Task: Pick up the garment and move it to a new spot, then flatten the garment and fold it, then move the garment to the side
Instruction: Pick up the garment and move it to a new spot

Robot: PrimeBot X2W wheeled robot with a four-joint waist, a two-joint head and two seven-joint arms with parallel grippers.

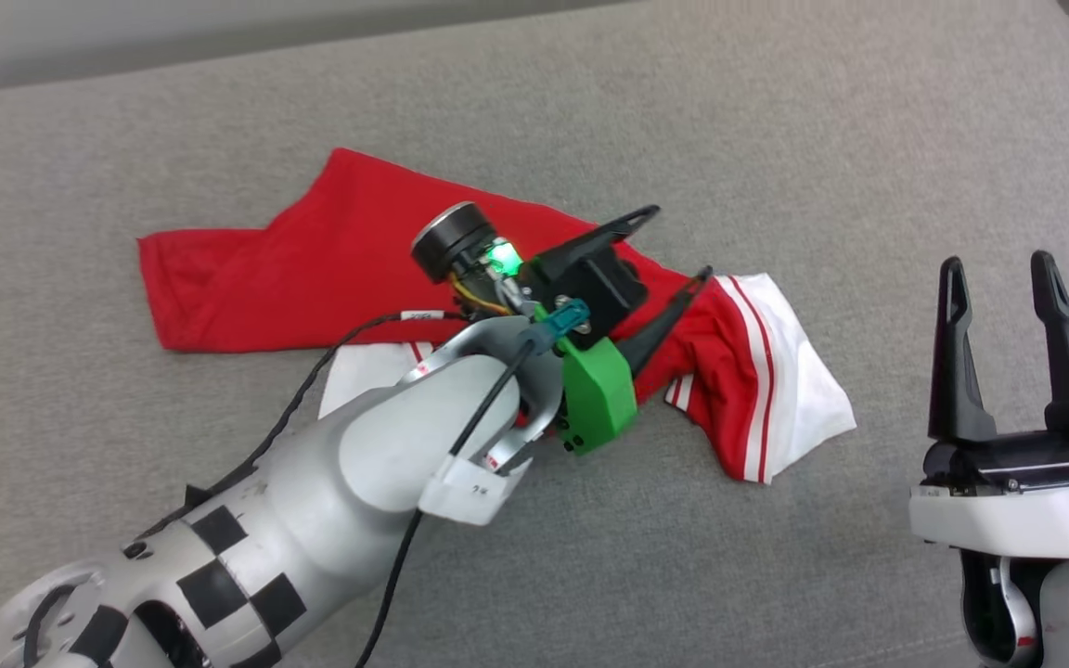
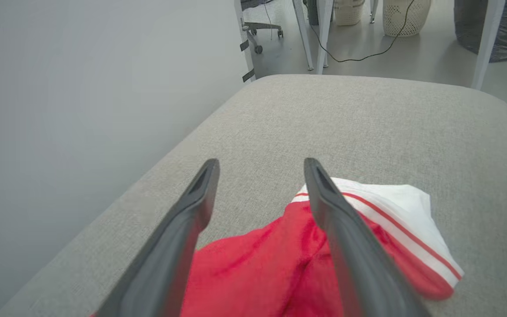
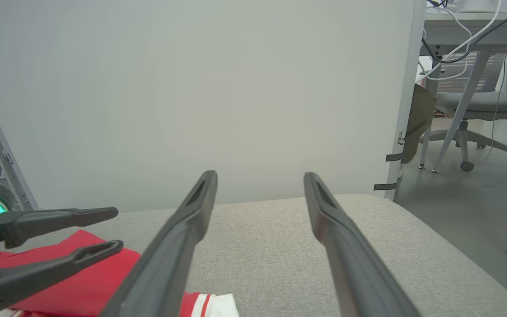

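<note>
Garment (image 1: 312, 269): red body; white sleeve with red-white stripe trim, 3 o'clock.
Cushion (image 1: 776, 139): plain grey weave.
Left gripper (image 1: 680, 241): black fingers, green mount.
Left forearm (image 1: 312, 501): silver, black-white checks.

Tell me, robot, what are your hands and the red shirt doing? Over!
Left gripper open above garment, holding nothing. Right gripper open, aside. Garment bunched on cushion. Nothing blocking.

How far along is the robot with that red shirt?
Early, by the look of it. The red shirt lies bunched on the grey cushion, one white sleeve sticking out, neither flat nor folded. In hand: the left claw hangs open over it, gripping nothing; the right claw stands open, apart to the side. Left: flattening, folding, moving aside.
</note>
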